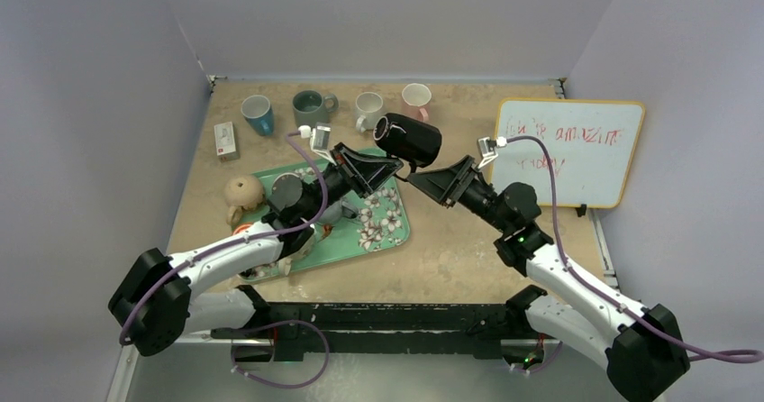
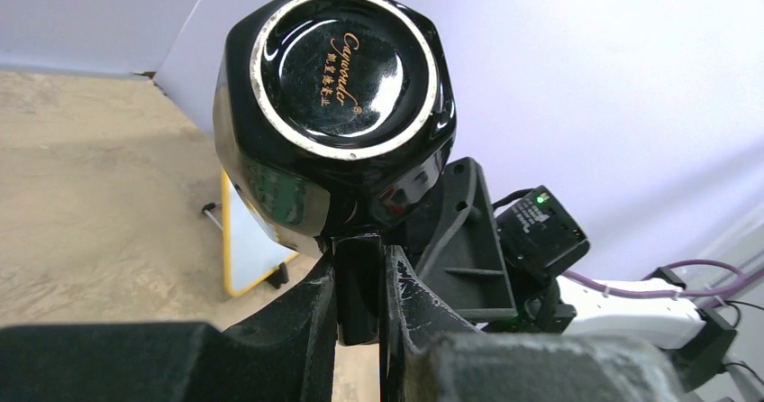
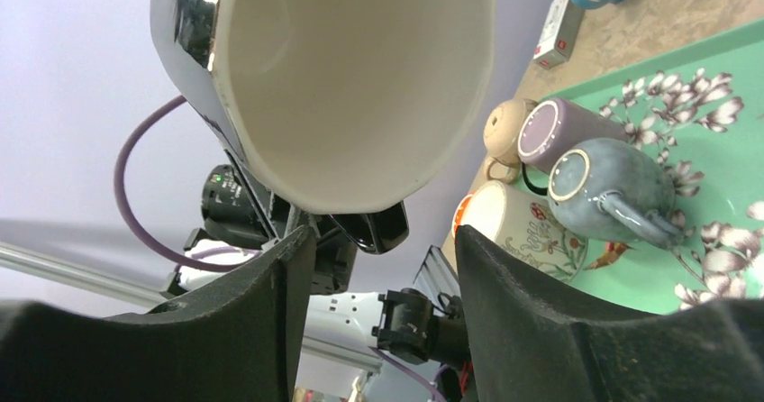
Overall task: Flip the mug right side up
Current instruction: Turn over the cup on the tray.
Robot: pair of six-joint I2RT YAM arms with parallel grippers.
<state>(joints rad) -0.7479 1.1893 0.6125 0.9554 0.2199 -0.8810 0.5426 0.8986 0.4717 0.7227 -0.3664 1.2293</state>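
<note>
Mug: the glossy black mug with a cream inside is held in the air, tipped on its side, at the tip of the left gripper.
Left gripper: the left gripper is clamped on the mug's handle, with the mug's ringed base facing its wrist camera.
Right gripper: the right gripper has its jaws apart and not gripping. The mug's mouth sits just past its fingertips.
Tray: the green flowered tray lies under the left arm. It carries a purple mug and a blue-grey mug.
Whiteboard: the yellow-framed whiteboard lies behind the right gripper.
Far row: a blue mug, a grey-green mug, a white mug and a pink mug stand beyond both grippers.
</note>
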